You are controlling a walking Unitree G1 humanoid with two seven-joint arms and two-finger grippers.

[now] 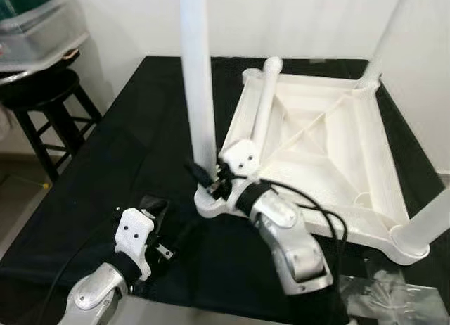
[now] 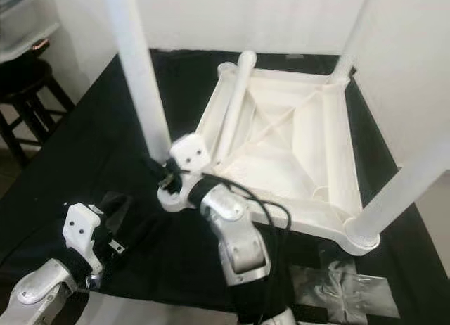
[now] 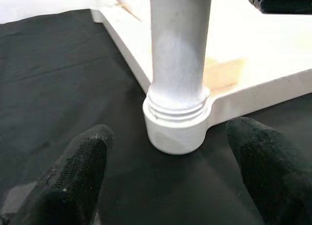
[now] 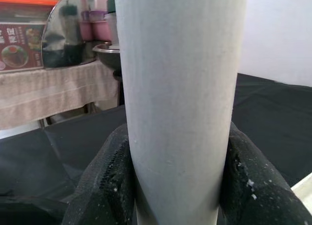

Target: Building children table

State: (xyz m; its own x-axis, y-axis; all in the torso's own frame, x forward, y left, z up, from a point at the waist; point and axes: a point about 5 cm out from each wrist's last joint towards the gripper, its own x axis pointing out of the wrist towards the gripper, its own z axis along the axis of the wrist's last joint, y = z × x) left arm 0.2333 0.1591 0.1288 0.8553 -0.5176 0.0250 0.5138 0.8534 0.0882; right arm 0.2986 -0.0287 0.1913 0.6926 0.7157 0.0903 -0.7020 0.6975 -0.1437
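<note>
The white tabletop (image 1: 320,153) lies upside down on black cloth, three legs (image 1: 197,79) upright, one loose leg (image 1: 264,107) lying inside.

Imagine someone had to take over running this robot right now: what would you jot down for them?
Right gripper: shut around the near-left table leg, low on it, just above the corner socket.
Left gripper: open, holding nothing, low over the black cloth and aimed at that same socket.
Tabletop: upside down on the cloth. Three legs stand upright in corners: the gripped one, the far-right leg and the near-right leg.
The fourth leg lies loose inside the tabletop, by the far-left corner.
Left to do: finish seating the gripped leg, whose threads look exposed at the socket, then fit the loose one.
</note>
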